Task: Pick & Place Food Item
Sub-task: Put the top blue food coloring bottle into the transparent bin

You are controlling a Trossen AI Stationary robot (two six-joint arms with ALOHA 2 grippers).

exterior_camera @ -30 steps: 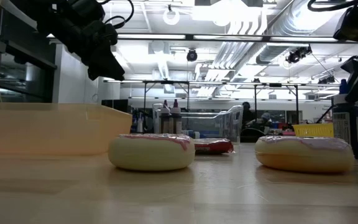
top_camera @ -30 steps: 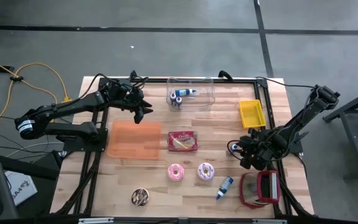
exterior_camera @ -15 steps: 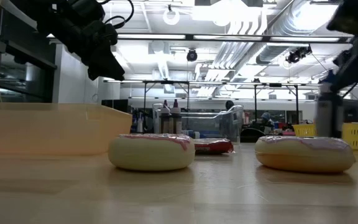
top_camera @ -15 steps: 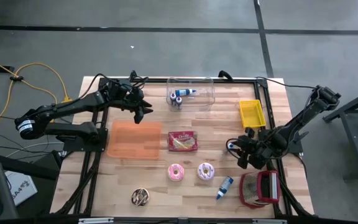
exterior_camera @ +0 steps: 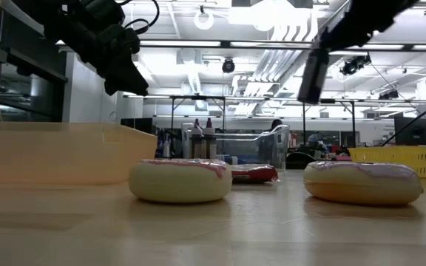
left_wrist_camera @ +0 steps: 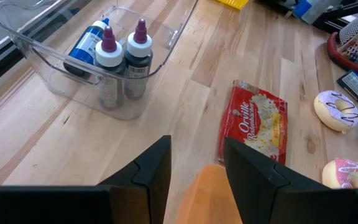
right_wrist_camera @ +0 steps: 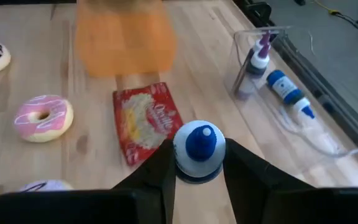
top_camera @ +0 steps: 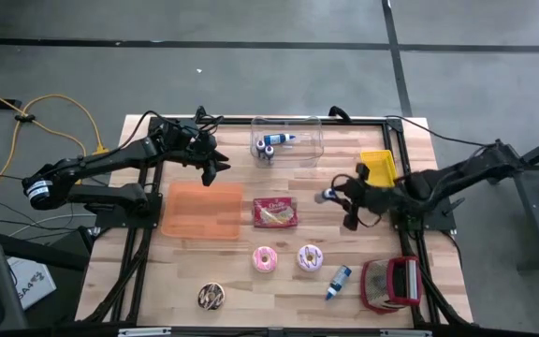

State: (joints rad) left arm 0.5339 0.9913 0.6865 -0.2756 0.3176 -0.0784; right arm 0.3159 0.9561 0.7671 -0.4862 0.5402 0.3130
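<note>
My right gripper [top_camera: 337, 197] hangs above the table's middle right, shut on a small dark blue bottle with a white cap and blue tip [right_wrist_camera: 199, 149]; the low view shows that bottle [exterior_camera: 314, 74] high over the table. Below it lie a red popcorn bag [top_camera: 276, 212] and two donuts, one pink-iced and one lavender-iced. A clear bin [top_camera: 286, 140] at the far edge holds other bottles. My left gripper [top_camera: 215, 169] hovers open over the far edge of the orange bin [top_camera: 201, 211], with nothing between its fingers [left_wrist_camera: 151, 171]. My right gripper pinches the bottle between its two fingers [right_wrist_camera: 241, 171], on the body's sides [right_wrist_camera: 197, 175] just under the white cap. The cap end points back at the wrist camera, so the rest of the body is hidden. The bottle is lifted clear of the table.
A yellow bin [top_camera: 379, 171] stands at the right, just beyond the right gripper. A red basket [top_camera: 391, 284], a second blue-tipped bottle [top_camera: 338, 281] and a chocolate donut [top_camera: 211, 297] sit near the front edge. Bare wood lies between the popcorn bag and the yellow bin.
My right gripper has risen and swung from beside the red basket toward the table's far edge and middle, turning as it went. It has kept shut on the blue-tipped bottle, which is now carried high above the table.
</note>
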